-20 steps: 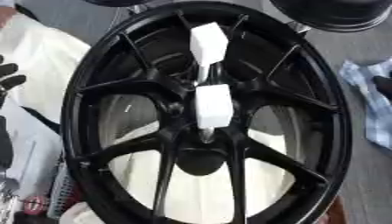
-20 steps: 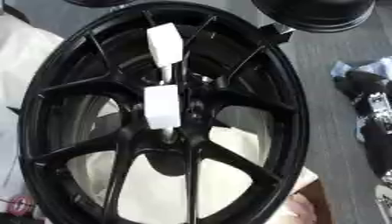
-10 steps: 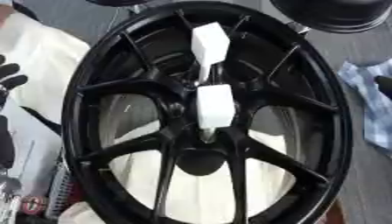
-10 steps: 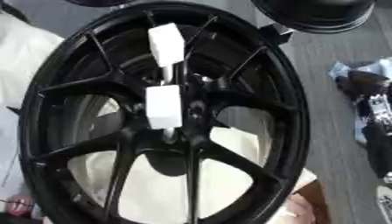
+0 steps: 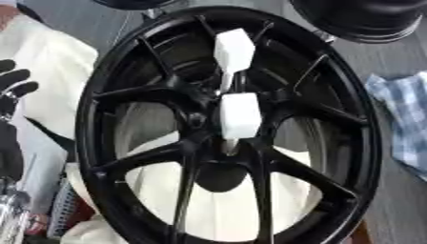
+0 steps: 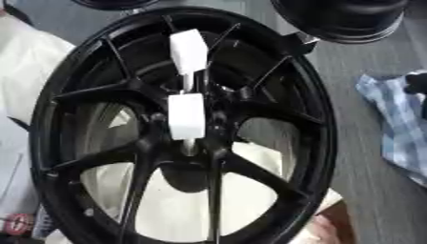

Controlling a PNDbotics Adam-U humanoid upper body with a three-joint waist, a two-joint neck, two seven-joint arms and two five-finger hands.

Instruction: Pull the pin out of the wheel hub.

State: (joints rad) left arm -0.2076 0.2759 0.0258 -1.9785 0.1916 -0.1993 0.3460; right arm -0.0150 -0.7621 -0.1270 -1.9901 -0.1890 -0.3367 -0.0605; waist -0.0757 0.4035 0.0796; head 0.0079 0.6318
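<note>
Right, nearest me the black wheel hub fills the view, spokes fanning out over pale cloth. My left hand sits at the left edge, fingers relaxed and straight, holding nothing, well apart from the centre. My right hand is only just in view at the right edge.

Now the target: two white pins stand in the centre of the hub, the near pin just above the dark centre bore, the far pin beyond it toward the upper rim. Both are seated, nothing pulled yet.

I reckon the clean way is to come in over the spokes, pinch the near block on its flat sides, and draw it along its own stem, not sideways, so it doesn't bind. Beyond the rim, a checked cloth lies on the grey surface.
</note>
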